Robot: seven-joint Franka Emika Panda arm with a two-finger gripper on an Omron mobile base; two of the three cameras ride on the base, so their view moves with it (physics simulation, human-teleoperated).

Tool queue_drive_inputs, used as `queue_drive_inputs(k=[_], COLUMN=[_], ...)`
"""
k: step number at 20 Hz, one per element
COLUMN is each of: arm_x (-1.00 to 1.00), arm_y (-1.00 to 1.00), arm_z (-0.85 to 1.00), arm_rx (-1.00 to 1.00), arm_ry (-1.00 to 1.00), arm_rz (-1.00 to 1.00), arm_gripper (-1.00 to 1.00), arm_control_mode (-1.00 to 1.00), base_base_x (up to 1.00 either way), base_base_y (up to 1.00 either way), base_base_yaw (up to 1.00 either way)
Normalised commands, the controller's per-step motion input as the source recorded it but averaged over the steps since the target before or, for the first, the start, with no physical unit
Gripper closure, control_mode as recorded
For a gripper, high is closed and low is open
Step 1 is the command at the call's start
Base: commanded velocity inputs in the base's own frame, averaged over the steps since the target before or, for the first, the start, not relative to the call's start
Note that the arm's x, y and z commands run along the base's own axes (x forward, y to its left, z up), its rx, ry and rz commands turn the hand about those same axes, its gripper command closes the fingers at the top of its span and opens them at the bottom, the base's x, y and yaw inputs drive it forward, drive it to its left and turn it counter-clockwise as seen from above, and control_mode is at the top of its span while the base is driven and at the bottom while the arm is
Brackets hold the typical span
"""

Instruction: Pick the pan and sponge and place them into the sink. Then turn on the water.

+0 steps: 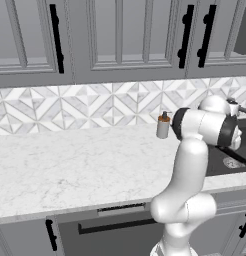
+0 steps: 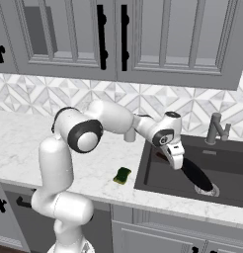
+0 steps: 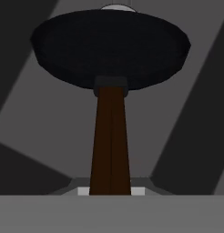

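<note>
End effector (image 2: 177,162) clamped on pan (image 2: 196,175) handle, fingertips visible. Pan hangs tilted in sink (image 2: 227,165), partly covering drain. Sponge (image 2: 123,175) on marble worktop (image 2: 24,148) nr sink edge.

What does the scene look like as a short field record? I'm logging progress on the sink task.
pan: held by its brown handle, tilted, over the sink basin near the drain
gripper: shut on the pan's handle
sponge: on the counter, left of the sink, untouched
sink: dark basin, faucet at the back
water: none running
</note>
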Motion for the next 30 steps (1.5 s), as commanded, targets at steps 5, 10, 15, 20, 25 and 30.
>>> queue_drive_inputs(k=[5,10,15,20,25,30], arm_x=[0.23,0.24,0.24,0.19,0.16,0.16], arm_y=[0.0,-0.02,-0.01,-0.09,-0.21,-0.06], arm_z=[-0.5,-0.39,-0.43,-0.31,-0.07,-0.11], arm_rx=[0.0,0.0,0.0,0.0,0.02,0.04], arm_ry=[0.0,0.0,0.0,0.0,0.03,0.1], arm_rz=[0.0,0.0,0.0,0.0,0.0,0.0], arm_gripper=[1.0,1.0,1.0,1.0,1.0,1.0], arm_control_mode=[-1.0,-1.0,-1.0,-1.0,-1.0,-1.0], base_base_x=[0.0,0.0,0.0,0.0,0.0,0.0], base_base_y=[0.0,0.0,0.0,0.0,0.0,0.0], base_base_yaw=[0.0,0.0,0.0,0.0,0.0,0.0])
